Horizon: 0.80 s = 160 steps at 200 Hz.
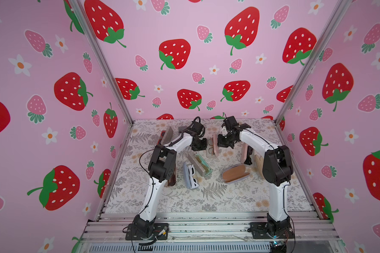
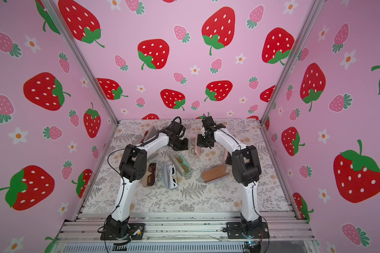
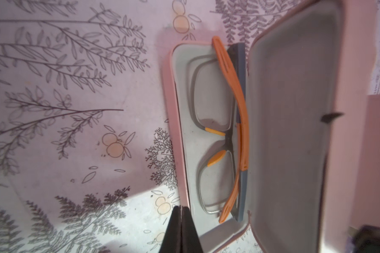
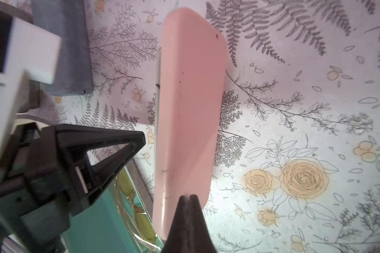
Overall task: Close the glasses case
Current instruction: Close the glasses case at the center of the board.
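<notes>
**Left claw [image 3: 181, 208] shut, empty, beside open pink hard-shell glasses case [image 3: 294, 109]**

Left wrist: orange-armed spectacles [image 3: 219, 131] are seen inside it. Right wrist: the right claw [image 4: 190, 197] is closed tight, empty, by the raised lid [image 4: 191, 98]. In both top views the case is flanked on the floral bench [image 1: 184, 197].

On the floral worktop [image 1: 217, 197] lie a teal case [image 1: 204, 166], white sunglasses [image 1: 193, 177] in a blue case [image 1: 185, 173], and a brown case [image 1: 235, 173].

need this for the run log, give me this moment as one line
case: open | lid: up | glasses: inside | left gripper: shut, empty, by case rim | right gripper: shut, empty, behind lid
</notes>
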Tool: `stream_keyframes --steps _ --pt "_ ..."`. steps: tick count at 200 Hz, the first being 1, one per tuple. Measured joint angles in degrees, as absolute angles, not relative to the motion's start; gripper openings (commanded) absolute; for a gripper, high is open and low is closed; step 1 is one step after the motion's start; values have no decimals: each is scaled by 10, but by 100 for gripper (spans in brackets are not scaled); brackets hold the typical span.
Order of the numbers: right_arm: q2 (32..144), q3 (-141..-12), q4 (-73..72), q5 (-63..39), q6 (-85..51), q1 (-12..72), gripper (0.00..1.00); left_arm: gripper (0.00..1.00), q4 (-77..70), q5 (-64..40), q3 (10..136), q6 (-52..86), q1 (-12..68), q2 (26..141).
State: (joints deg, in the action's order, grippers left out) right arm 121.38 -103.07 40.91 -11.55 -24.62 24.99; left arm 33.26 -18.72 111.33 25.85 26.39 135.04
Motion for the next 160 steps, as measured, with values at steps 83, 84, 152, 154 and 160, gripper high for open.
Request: stream_keyframes --steps 83,84,152,154,160 --pt "1226 -1034 403 -126 -246 249 0 0 325 -203 1126 266 260 1373" --pt "1226 -1034 403 -126 -246 249 0 0 325 -204 1127 267 260 1374" --pt "1246 -1049 400 -133 -246 247 0 0 320 -212 1136 269 259 1390" --pt "1246 -1049 400 -133 -246 247 0 0 320 -212 1136 269 259 1390" --pt "1247 -1049 400 -133 -246 247 0 0 320 -212 1136 269 259 1390"
